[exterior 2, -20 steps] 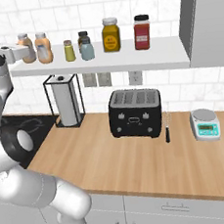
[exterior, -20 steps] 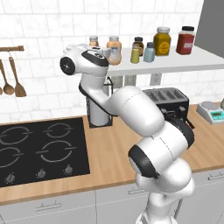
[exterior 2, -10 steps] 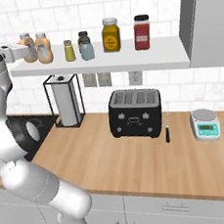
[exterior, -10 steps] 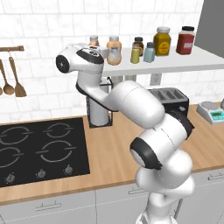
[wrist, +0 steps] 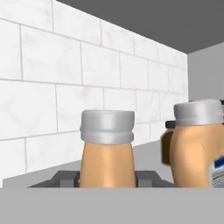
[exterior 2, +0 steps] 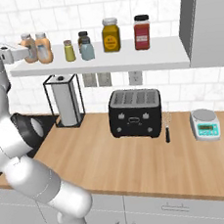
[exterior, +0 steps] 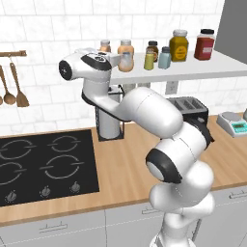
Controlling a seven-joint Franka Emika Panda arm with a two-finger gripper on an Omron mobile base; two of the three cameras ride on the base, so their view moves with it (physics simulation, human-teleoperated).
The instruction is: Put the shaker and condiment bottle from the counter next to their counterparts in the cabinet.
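Note:
On the white cabinet shelf [exterior: 193, 70] my gripper [exterior: 110, 54] is shut on the peach-orange condiment bottle [wrist: 107, 153], which stands upright at the left end. Its lookalike [wrist: 194, 144] stands close beside it, on the right in the hand view. From the right base, the held bottle [exterior 2: 28, 47] and its counterpart [exterior 2: 43, 47] stand side by side. Further right along the shelf the pale blue-grey shaker [exterior: 164, 58] stands next to the olive-yellow shaker [exterior: 149, 60]. The wooden counter [exterior: 125, 164] lies below.
A mustard-yellow jar [exterior: 179, 46] and a red jar [exterior: 204, 44] stand on the shelf's right part. On the counter are a paper-towel holder [exterior 2: 66, 102], a black toaster [exterior 2: 134, 112], a small scale [exterior 2: 205, 124] and the black hob [exterior: 43, 169]. Wooden utensils [exterior: 14, 87] hang at left.
The arm's upper joint has swung a little to the left in the left base view. The held bottle has moved a little right, closer to its counterpart; the other bottles on the shelf have not visibly moved.

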